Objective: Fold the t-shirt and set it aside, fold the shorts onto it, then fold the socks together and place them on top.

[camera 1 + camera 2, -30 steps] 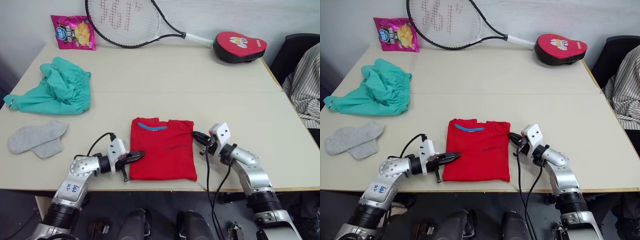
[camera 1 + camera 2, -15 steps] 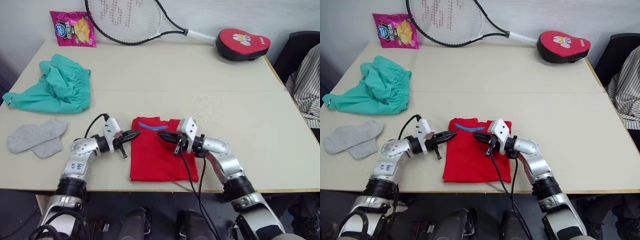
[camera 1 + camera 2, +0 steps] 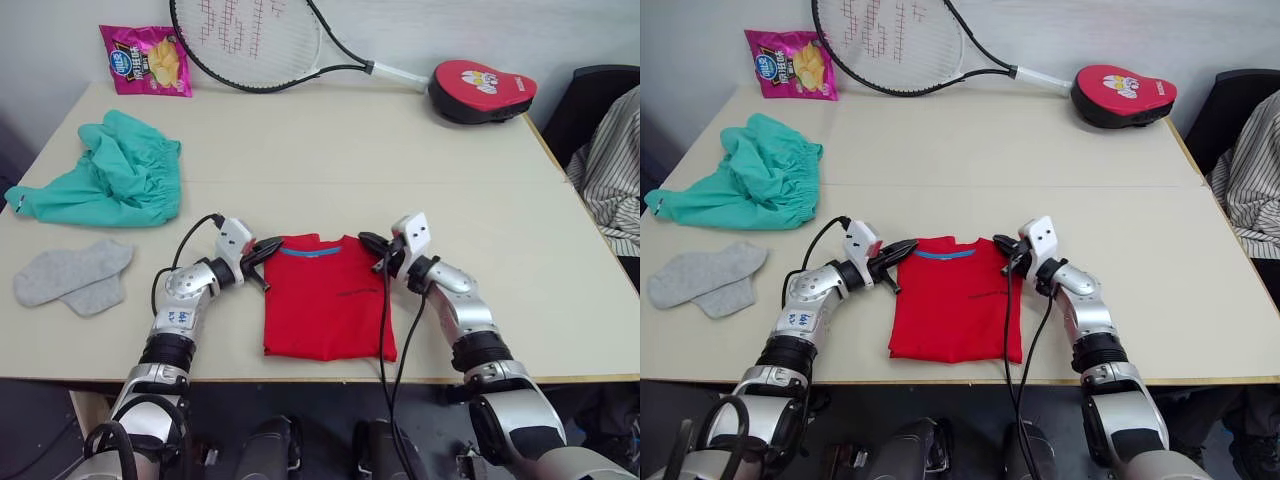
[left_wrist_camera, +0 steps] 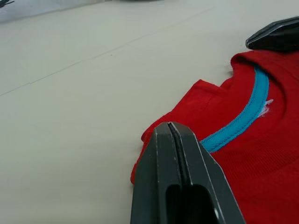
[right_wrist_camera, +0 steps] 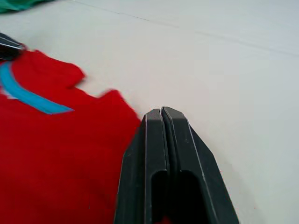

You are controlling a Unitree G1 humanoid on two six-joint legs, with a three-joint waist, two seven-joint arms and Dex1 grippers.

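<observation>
Left eye view: both closed hands flank the t-shirt [image 3: 328, 295] collar.

Head stereo pair looks forward and down over the table [image 3: 420, 150], full tabletop in both eyes. Each wrist cam sits low, close, looking along its own end effector at the t-shirt [image 4: 243, 154] collar; both share that collar, from opposite sides.

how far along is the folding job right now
Early. The t-shirt lies folded into a rough square near the table's front edge. The left gripper and right gripper sit shut at its collar corners; whether they pinch cloth is unclear. The shorts lie crumpled and the socks unfolded, neither stacked.
</observation>
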